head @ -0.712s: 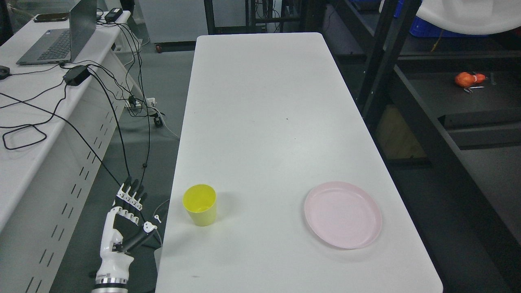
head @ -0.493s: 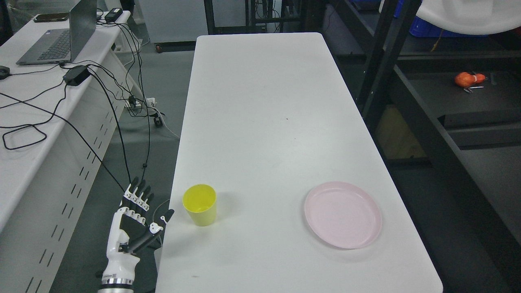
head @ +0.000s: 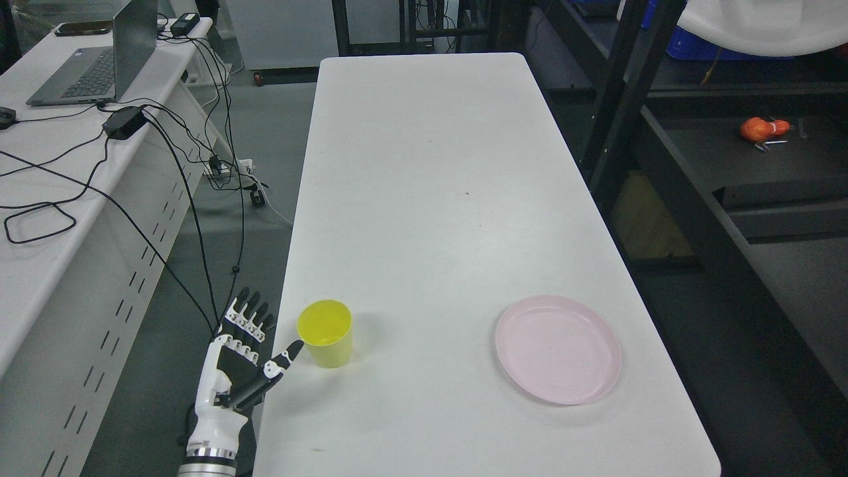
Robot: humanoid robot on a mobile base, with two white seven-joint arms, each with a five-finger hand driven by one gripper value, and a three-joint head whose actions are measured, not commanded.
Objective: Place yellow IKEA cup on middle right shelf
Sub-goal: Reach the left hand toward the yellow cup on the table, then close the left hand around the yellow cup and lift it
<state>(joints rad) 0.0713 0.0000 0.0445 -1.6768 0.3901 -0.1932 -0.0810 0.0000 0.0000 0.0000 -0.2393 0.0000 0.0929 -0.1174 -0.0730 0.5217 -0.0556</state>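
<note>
The yellow plastic cup point(head: 324, 333) stands upright on the long white table point(head: 430, 165), near its left edge. The round pink plate point(head: 558, 349) lies well apart to its right; the white robot left hand point(head: 235, 371) is just left of the cup.

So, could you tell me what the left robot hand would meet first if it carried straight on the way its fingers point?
The left robot hand points up the picture, beside the table. It would probably miss the yellow cup and meet hanging cables, though depth is unclear.

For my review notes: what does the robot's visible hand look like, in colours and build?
The left hand has a white shell over the palm and wrist, with a black inner palm. Its fingers are black with white segment covers near the knuckles and dark tips; the thumb is banded the same way. A silver metal ring sits at the wrist. No sleeve shows.
</note>
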